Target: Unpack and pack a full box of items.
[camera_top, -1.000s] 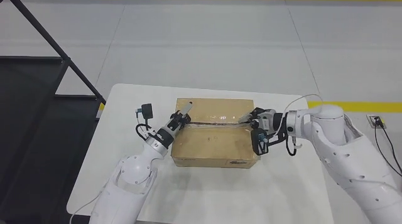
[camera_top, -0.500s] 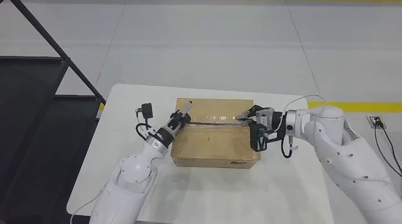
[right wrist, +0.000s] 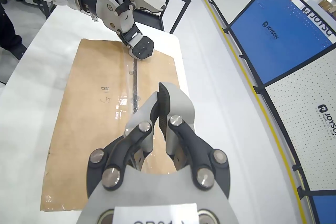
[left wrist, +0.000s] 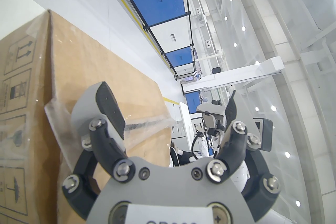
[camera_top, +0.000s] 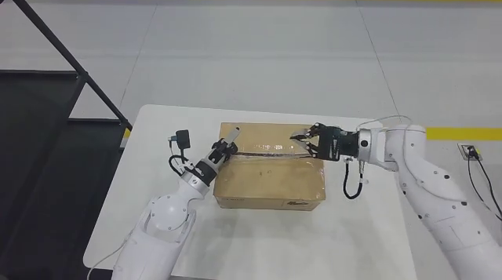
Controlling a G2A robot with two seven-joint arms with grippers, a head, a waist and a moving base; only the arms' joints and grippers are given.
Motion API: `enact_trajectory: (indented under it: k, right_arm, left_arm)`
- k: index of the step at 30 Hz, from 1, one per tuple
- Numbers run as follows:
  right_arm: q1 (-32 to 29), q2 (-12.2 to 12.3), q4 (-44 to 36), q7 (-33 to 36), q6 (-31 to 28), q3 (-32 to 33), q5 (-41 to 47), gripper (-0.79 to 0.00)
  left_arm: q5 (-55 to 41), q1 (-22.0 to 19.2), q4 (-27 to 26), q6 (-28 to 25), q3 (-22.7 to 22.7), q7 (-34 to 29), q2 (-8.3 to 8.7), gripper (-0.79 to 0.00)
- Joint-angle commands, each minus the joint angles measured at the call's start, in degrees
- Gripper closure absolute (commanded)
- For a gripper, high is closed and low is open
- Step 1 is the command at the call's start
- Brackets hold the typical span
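Right gripper (right wrist: 162,96) has swung up over the taped, closed box (camera_top: 267,180).

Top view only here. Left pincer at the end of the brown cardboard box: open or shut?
Observer: Open. In the left wrist view the left pincer has its jaws wide apart, with one finger at the clear tape on the end of the brown cardboard box.
Operator: Right one?
Observer: The right pincer is shut and sits above the taped seam. I can't tell whether it is pinching tape.
Operator: Box opened yet?
Observer: No. The right wrist view shows both top flaps lying flat, with glossy tape running along the seam.
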Motion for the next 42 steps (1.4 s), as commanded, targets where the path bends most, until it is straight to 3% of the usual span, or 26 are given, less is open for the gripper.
enact_trajectory:
  k: [1, 5, 8, 12, 13, 14, 25, 30, 36, 42]
  right_arm:
    - [-0.8, 0.0, -1.0, 1.8, 1.0, -0.4, -0.1, 0.000]
    - [0.2, -0.6, 1.2, 8.6, 0.0, -2.9, 6.1, 0.000]
    - [2.9, -1.5, 6.1, 17.6, 0.0, -5.9, 18.7, 0.000]
    - [7.7, -3.0, 14.2, 37.7, 0.0, -12.1, 46.3, 0.000]
    - [9.9, -3.3, 16.9, 44.7, 0.7, -12.9, 51.8, 0.000]
    - [10.6, -3.5, 17.3, 46.7, 1.2, -13.1, 53.5, 0.000]
    - [9.5, -3.4, 16.3, 47.4, 3.0, -13.2, 52.9, 0.000]
    - [7.4, -2.8, 16.1, 46.6, 2.8, -10.7, 60.7, 0.000]
    - [8.1, -2.5, 17.4, 60.1, 1.5, -11.3, 77.4, 0.000]
    - [10.2, -2.3, 18.0, 75.3, 6.7, -12.4, 94.0, 0.000]
  left_arm:
    - [0.0, 0.2, -0.1, 0.0, -0.1, -0.1, 0.02, -0.785]
    - [0.4, 0.4, -0.4, 0.0, -0.2, -0.2, 0.02, -0.785]
    - [0.5, 0.5, -0.6, 0.0, -0.2, -0.3, 0.00, -0.785]
    - [0.6, 0.7, -0.8, -0.2, -0.1, -0.1, -0.06, -0.785]
    - [0.6, 0.7, -0.8, -0.2, -0.1, -0.1, -0.08, -0.785]
    - [0.6, 0.7, -0.7, -0.2, -0.1, -0.1, -0.10, -0.785]
    - [1.1, 1.0, -0.9, -0.2, 0.1, 0.1, -0.24, -0.785]
    - [1.3, 1.2, -1.1, -0.2, 0.0, 0.3, -0.27, -0.785]
    - [1.2, 1.4, -1.1, -0.2, -0.1, 0.2, -0.31, -0.785]
    - [1.1, 1.4, -1.0, -0.4, -0.1, 0.0, -0.37, -0.785]
